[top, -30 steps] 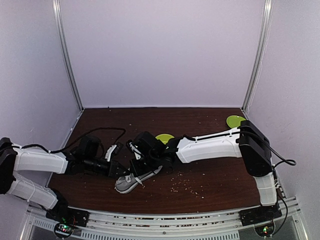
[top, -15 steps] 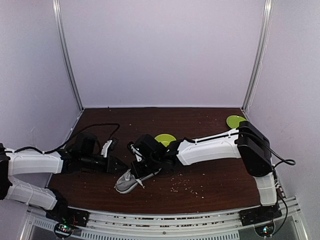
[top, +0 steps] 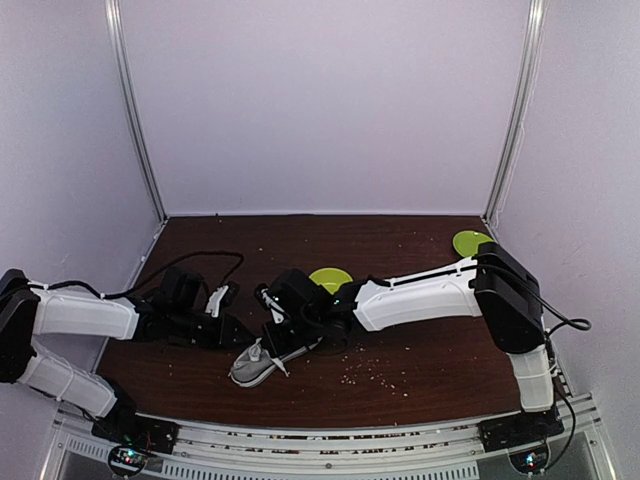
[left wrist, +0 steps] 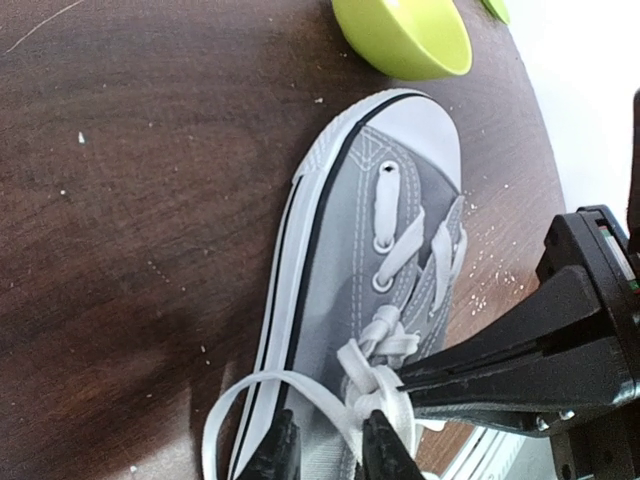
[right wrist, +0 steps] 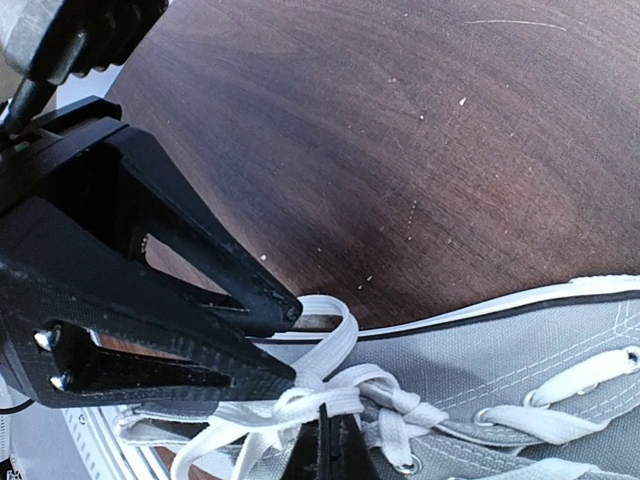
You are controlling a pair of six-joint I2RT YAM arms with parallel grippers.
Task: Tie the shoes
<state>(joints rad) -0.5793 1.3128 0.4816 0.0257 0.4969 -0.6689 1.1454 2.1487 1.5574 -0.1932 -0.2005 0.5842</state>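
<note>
The grey sneaker sits upright on the brown table, toe toward the green bowl. In the left wrist view the shoe fills the middle, its white laces bunched in a knot. My left gripper is open, and a lace loop runs between its fingers. From the right wrist view, my right gripper is shut on a strand of lace at the knot. The left gripper comes in from the left, one prong on each side of the loop. Both grippers meet at the shoe's lacing.
The green bowl stands just beyond the shoe's toe. A green disc lies at the back right corner. Crumbs are scattered right of the shoe. A black cable loops behind the left arm.
The left gripper's jaws have gone from shut to open. The left arm drew back a little to the left, then returned to the laces. The right gripper stayed at the knot.
</note>
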